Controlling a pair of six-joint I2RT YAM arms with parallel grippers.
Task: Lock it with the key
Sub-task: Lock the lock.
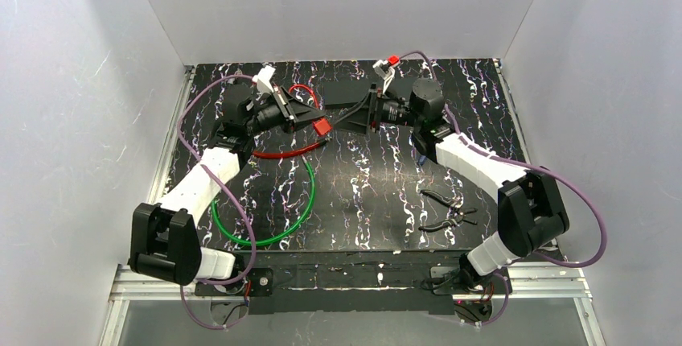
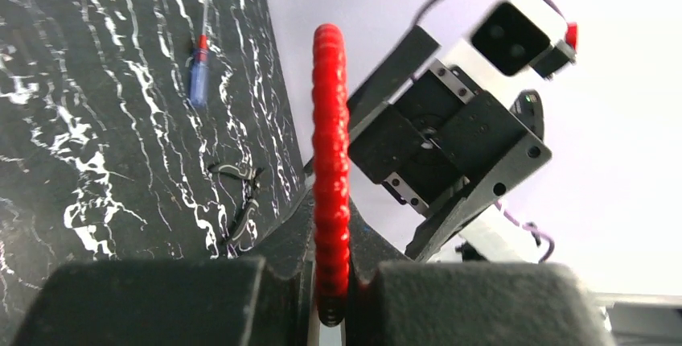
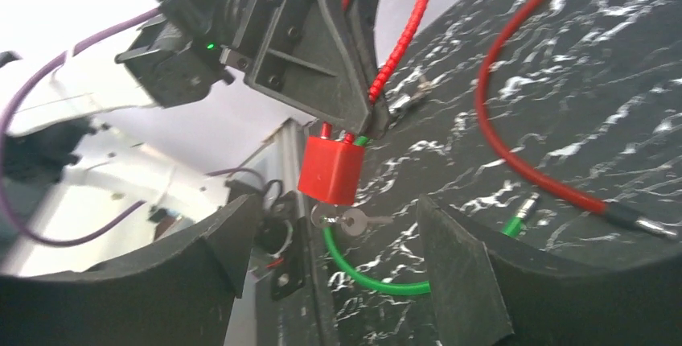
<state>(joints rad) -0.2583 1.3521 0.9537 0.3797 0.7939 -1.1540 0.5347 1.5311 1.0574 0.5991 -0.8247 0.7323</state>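
The left gripper (image 2: 331, 282) is clamped on a red ribbed cable (image 2: 331, 169), which stands up between its dark fingers. Just below those fingers hangs one red padlock (image 3: 330, 169), lifted off the table between the two arms at the far middle. One silver key (image 3: 354, 220) sticks out of the padlock's underside, and another hangs beside it. The right gripper (image 3: 338, 225) faces the left one with its fingers (image 3: 450, 265) spread wide apart, one on each side of the keys and touching nothing. There are three cables. The first is the ribbed red one in the grip. The second is a smooth red one (image 1: 285, 151) curving on the table under the left arm. The third is a green one (image 1: 297, 209) looping toward the near left edge. Dark-handled pliers (image 1: 446, 209) lie near the right front; whether one pair or two is hard to tell. One small screwdriver (image 2: 198, 72) with a blue handle lies apart from them. The table (image 1: 370, 177) is black with white veining. Plain white walls (image 1: 338, 8) close it in on the left, far and right sides. The bare stretch lies in the middle, between the green loop and the pliers.
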